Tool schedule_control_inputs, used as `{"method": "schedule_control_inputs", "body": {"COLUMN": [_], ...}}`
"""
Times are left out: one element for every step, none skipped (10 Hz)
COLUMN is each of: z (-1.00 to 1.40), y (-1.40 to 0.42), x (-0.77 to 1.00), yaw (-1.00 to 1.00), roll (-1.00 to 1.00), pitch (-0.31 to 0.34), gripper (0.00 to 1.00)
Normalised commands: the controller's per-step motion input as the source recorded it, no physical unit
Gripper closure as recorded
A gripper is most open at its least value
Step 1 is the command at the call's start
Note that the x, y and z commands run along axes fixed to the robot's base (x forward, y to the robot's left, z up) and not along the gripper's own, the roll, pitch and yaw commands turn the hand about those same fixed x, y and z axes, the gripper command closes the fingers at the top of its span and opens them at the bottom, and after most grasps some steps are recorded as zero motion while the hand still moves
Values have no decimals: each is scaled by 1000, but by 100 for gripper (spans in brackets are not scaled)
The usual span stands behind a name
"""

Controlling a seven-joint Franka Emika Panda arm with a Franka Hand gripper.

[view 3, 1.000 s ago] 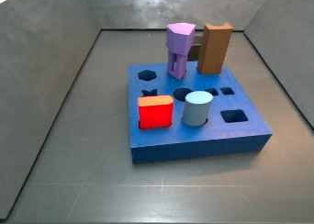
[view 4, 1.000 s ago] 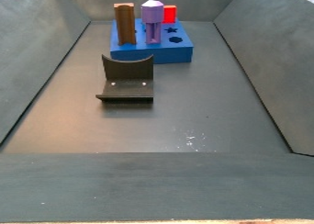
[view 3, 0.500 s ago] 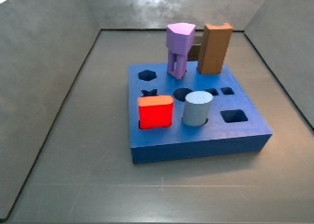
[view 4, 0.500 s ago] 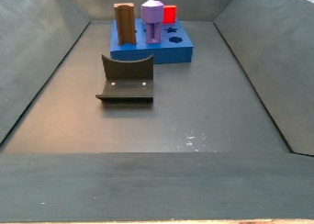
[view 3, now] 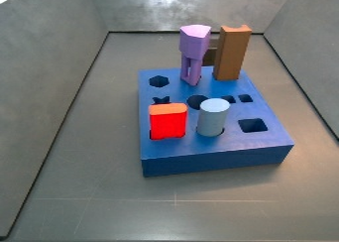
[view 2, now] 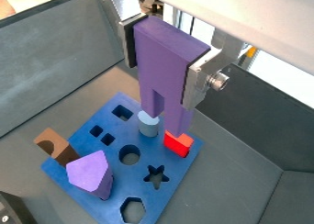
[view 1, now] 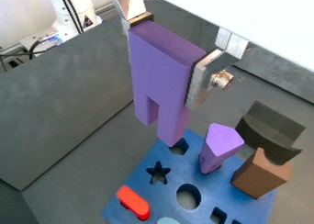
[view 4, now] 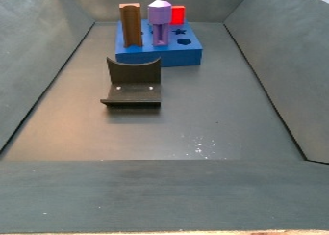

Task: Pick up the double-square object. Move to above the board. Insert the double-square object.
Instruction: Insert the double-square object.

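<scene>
In both wrist views my gripper [view 1: 168, 53] [view 2: 163, 62] is shut on the double-square object [view 1: 160, 81] [view 2: 163, 76], a light-purple block with a forked lower end. It hangs upright, high above the blue board [view 1: 182, 168] [view 2: 147, 140], clear of its top. Neither the gripper nor the held block shows in the side views. The board sits on the grey floor in both side views [view 3: 212, 159] [view 4: 193, 54], with several shaped holes open in its top.
On the board stand a tall purple many-sided peg [view 3: 195, 48] [view 2: 88, 170], a brown rectangular block [view 3: 235, 51] [view 1: 260, 168], a red block [view 3: 169, 121] [view 2: 179, 143] and a pale cylinder [view 3: 213, 118]. The fixture [view 4: 134, 82] stands on the floor beside the board. Grey walls enclose the floor.
</scene>
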Motion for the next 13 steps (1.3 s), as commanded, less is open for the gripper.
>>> {"method": "schedule_control_inputs", "body": {"z": [-206,-86,-74,-186,-303,-314,-320,-286,-220,-129,0,34,83], "y": [0,71,149,109,100,89,54,0,0,-3,-14,-20,-40], "x": [1000,1000,1000,934,903,954,989,1000,1000,1000,994,966,871], "yaw": [0,83,160,200,206,169,134,74,57,31,23,0,0], "roll": [189,223,243,106,0,0,-123,-29,0,0,151,354,420], "pitch": [137,100,66,0,0,-9,-100,-131,-160,-220,-229,-351,-463], "gripper": [100,100,100,100,100,100,100,100,100,100,100,100,100]}}
